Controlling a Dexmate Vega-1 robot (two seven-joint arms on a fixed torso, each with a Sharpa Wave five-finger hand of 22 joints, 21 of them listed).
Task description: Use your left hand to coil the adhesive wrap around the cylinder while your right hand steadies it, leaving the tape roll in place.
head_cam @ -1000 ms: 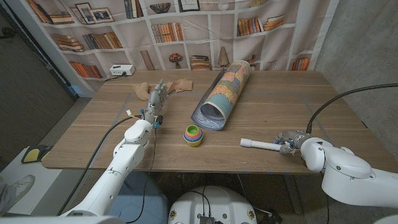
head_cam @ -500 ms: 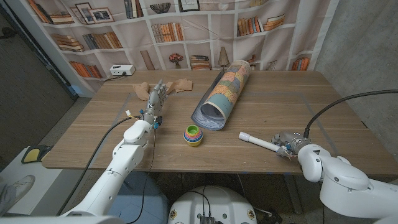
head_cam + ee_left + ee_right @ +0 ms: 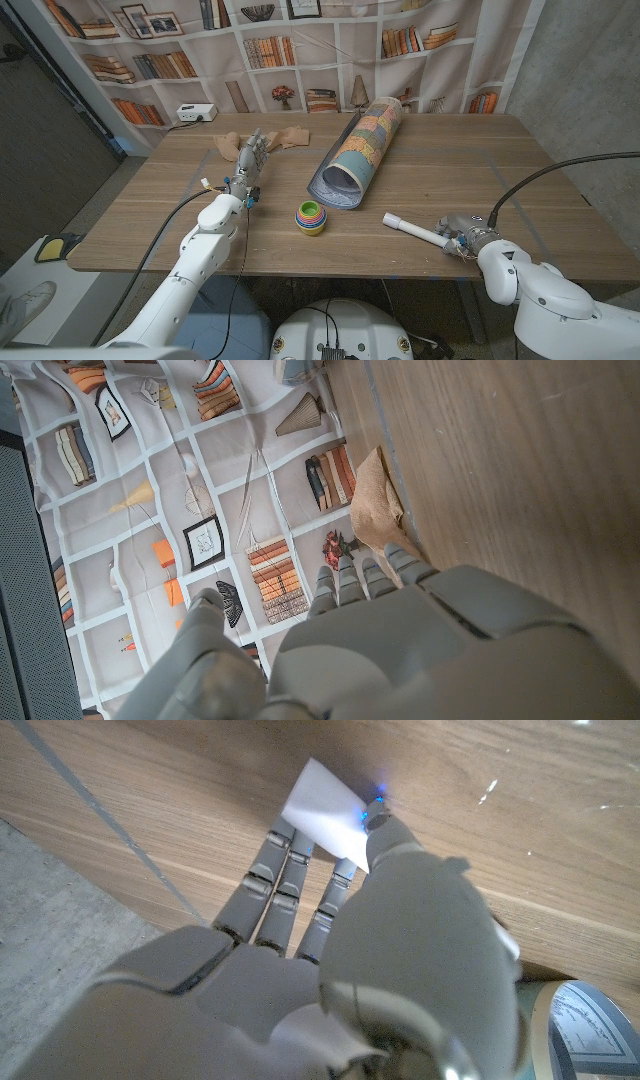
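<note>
A thin white cylinder (image 3: pixel 412 230) lies near the table's front right, and my right hand (image 3: pixel 462 237) grips its right end. In the right wrist view my fingers (image 3: pixel 285 885) wrap the white cylinder (image 3: pixel 325 820) against the wood. The tan adhesive wrap (image 3: pixel 288 137) lies crumpled at the back left, with another tan piece (image 3: pixel 228 146) beside it. My left hand (image 3: pixel 250 162) stands between them, fingers apart and pointing away from me, holding nothing. In the left wrist view the tan wrap (image 3: pixel 378 510) lies just past my fingertips (image 3: pixel 345 575).
A big rolled patterned mat (image 3: pixel 362 150) lies diagonally across the table's middle back. A stack of coloured cups (image 3: pixel 311 217) stands in front of it. A white box (image 3: pixel 196 113) sits at the back left corner. A bookshelf backdrop hangs behind the table.
My right hand has drawn slightly left and towards the front edge, swinging the white cylinder's free end a little farther away. The left hand has not moved.
</note>
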